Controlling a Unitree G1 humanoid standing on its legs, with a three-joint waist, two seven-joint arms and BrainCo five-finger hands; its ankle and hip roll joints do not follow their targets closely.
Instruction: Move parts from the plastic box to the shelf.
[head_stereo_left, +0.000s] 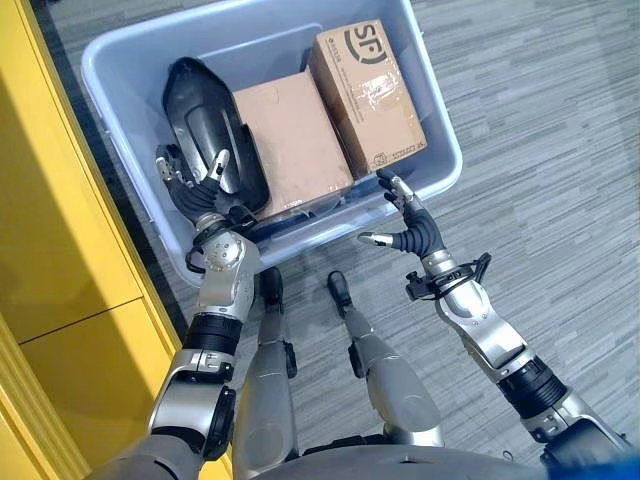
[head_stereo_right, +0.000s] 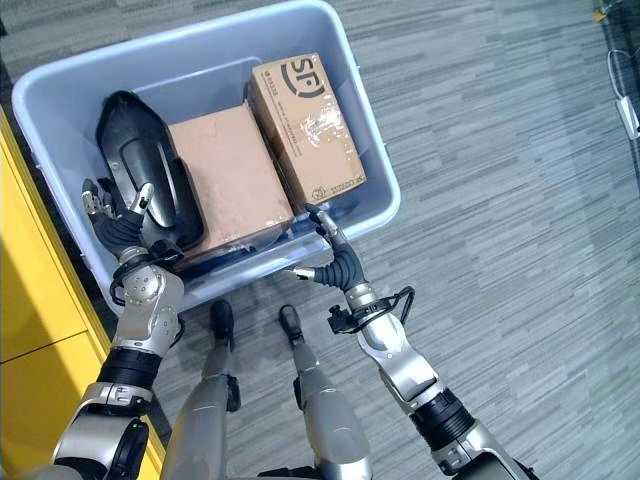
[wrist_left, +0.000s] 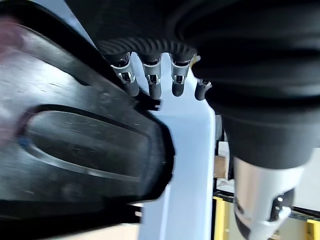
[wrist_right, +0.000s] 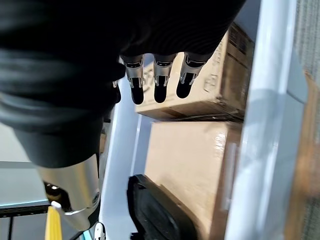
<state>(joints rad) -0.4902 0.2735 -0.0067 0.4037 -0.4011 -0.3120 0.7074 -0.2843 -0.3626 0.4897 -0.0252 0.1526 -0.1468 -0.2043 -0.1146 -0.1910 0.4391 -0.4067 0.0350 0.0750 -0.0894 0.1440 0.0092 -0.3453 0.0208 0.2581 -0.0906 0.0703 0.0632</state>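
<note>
A pale blue plastic box (head_stereo_left: 250, 45) stands on the floor before me. It holds a black moulded part (head_stereo_left: 205, 115) at its left, a plain brown carton (head_stereo_left: 290, 140) in the middle and a printed carton (head_stereo_left: 365, 95) at the right. My left hand (head_stereo_left: 195, 195) is open over the box's near left corner. Its fingers (wrist_left: 152, 82) spread beside the near end of the black part (wrist_left: 75, 150), holding nothing. My right hand (head_stereo_left: 415, 232) is open just outside the near rim (wrist_right: 260, 125), below the printed carton (wrist_right: 220, 90), with straight fingers (wrist_right: 160, 82).
A yellow cabinet (head_stereo_left: 50, 200) runs along the left, close to the box's left wall. Grey striped carpet (head_stereo_left: 540, 130) lies to the right of the box and in front of it.
</note>
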